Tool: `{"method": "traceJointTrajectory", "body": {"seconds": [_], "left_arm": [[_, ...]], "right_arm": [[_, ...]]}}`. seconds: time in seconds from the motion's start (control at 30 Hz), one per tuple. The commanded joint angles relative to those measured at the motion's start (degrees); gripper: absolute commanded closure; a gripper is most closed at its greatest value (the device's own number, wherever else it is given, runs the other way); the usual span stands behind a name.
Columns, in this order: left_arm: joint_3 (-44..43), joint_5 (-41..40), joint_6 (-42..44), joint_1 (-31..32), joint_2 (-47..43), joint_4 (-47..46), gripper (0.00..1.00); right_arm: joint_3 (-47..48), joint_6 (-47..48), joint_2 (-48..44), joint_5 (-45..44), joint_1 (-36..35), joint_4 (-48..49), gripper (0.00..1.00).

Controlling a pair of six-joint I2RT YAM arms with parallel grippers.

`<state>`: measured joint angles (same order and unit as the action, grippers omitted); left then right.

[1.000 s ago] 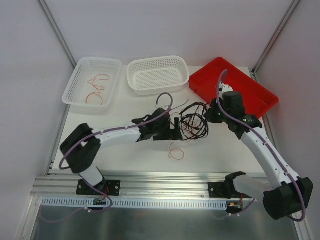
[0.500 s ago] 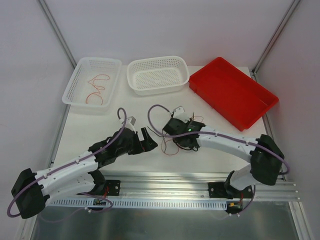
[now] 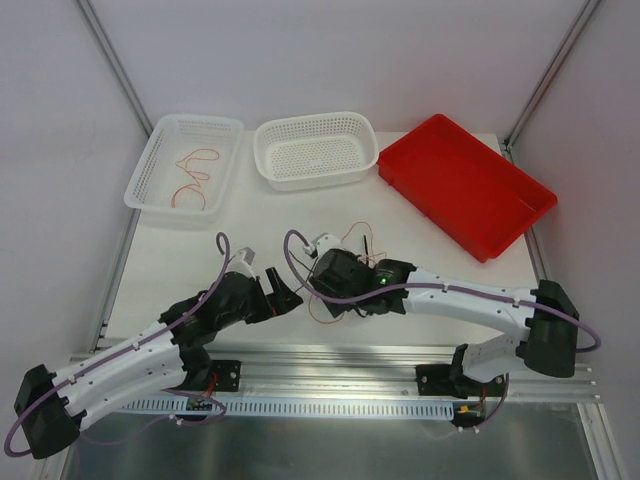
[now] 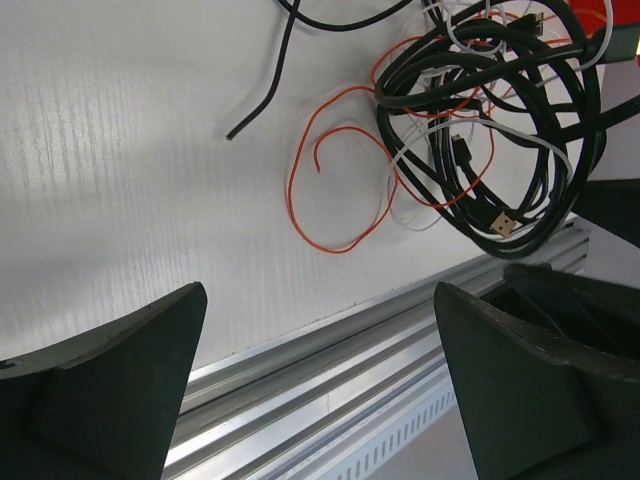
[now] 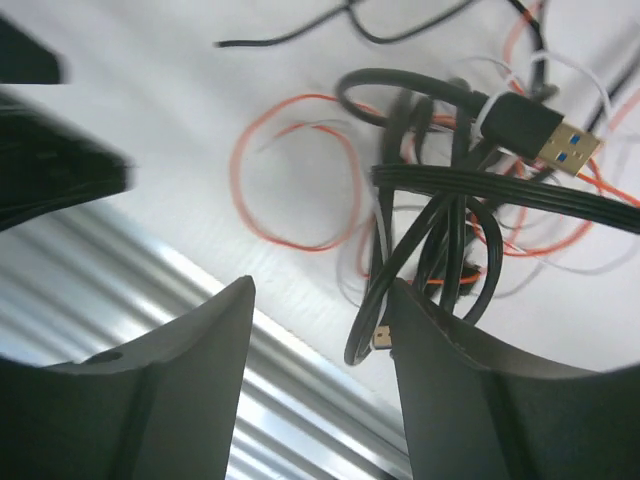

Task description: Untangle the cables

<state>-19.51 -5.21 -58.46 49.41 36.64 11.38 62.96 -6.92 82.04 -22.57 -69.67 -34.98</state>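
Cables (image 4: 480,120) hang knotted above the desk (image 4: 120,150) by its front rail (image 4: 300,345); my left pincer (image 4: 320,390) gapes empty facing them, and my right pincer is opening to let them go

**Top view:** set high at the 6 o'clock edge of the tabletop (image 3: 200,255), facing down and forward over all of it.

**Wrist views:** each sits close above the tabletop, angled down. Both share the cables (image 4: 480,120), at about 2 o'clock in each frame.
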Motion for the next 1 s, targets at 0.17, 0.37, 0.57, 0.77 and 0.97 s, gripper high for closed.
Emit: {"method": "traceJointTrajectory", "body": {"seconds": [0.17,0.37,0.57,0.77,0.97], "left_arm": [[-1.76,0.55,0.27,-0.36,3.07,0.84,0.01],[-6.85,4.07,1.94,-0.19,8.08,0.75,0.01],[-12.92,4.77,2.12,0.43,11.42,0.75,0.01],[-20.82,5.12,3.17,1.91,20.46,0.66,0.01],[-28.39,3.72,5.81,4.29,29.18,0.75,0.01]], "right_arm": [[-1.26,2.09,-11.01,11.15,1.46,4.4,0.41],[-6.09,-3.44,-21.21,2.45,11.11,1.51,0.41],[-12.15,-11.27,-26.93,2.09,26.41,2.11,0.34],[-13.56,-19.26,-22.2,3.58,32.84,7.11,0.27],[-13.74,-24.36,-17.01,5.43,34.6,13.53,0.27]]}}
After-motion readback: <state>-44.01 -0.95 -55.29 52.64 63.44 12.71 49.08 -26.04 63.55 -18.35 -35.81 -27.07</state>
